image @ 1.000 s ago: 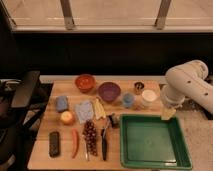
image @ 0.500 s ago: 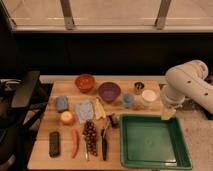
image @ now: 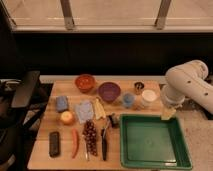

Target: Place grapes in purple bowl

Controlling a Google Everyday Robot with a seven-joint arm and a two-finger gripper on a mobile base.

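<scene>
The grapes (image: 90, 137), a dark red-purple bunch, lie on the wooden table (image: 60, 159) near its front, between the orange-red carrot (image: 75, 143) and a black tool (image: 104, 145). The purple bowl (image: 109, 91) stands at the back middle, to the right of the orange-red bowl (image: 85, 81). My gripper (image: 167, 114) hangs from the white arm (image: 187, 85) at the right, over the far right corner of the green tray (image: 150, 144). It is far from the grapes and holds nothing that I can see.
A small blue cup (image: 128, 100), a white cup (image: 148, 97) and a small dark pot (image: 138, 87) stand right of the purple bowl. A blue sponge (image: 62, 103), a round fruit (image: 66, 117), a grey-blue packet (image: 84, 111) and a black block (image: 54, 144) lie at the left. A dark chair (image: 20, 100) stands by the left edge.
</scene>
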